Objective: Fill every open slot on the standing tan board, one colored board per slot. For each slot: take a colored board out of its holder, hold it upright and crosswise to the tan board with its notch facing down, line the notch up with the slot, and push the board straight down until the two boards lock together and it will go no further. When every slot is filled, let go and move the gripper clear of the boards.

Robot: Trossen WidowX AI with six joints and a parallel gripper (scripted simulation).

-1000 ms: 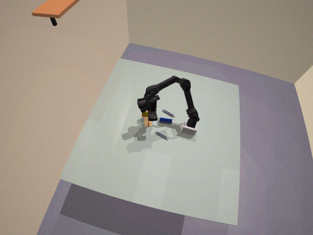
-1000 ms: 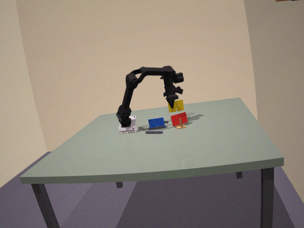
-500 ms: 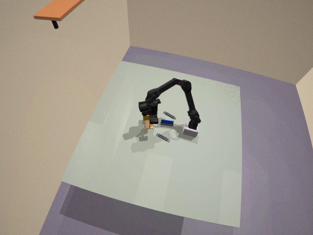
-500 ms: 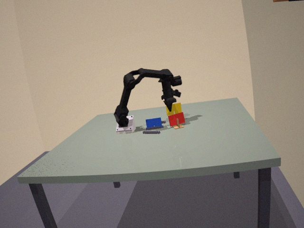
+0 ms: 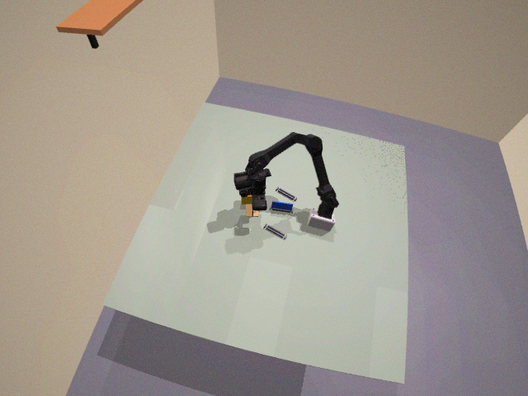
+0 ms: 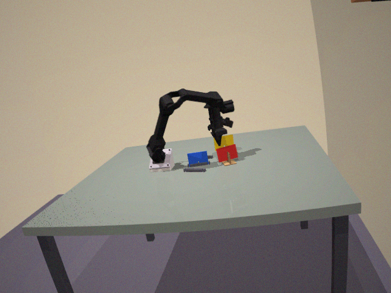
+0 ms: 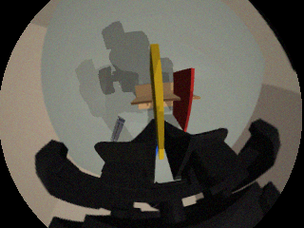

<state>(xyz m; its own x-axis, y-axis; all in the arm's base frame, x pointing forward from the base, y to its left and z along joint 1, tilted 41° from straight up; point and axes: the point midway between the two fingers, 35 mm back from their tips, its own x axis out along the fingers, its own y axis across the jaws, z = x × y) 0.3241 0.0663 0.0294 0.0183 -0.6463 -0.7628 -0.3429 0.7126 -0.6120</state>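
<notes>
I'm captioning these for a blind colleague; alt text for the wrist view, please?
A gripper grips an upright yellow board above a tan board, crosswise to it. A red board stands crosswise on the tan board, to the right in the picture.

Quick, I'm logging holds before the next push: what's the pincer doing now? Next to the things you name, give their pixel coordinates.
Pincer [image 6: 220, 144] [image 7: 163, 130]: closed, holding the yellow board [image 5: 246, 200] [image 6: 228, 140] [image 7: 157, 90] over the tan board [image 5: 248, 209] [image 7: 142, 101].
</notes>
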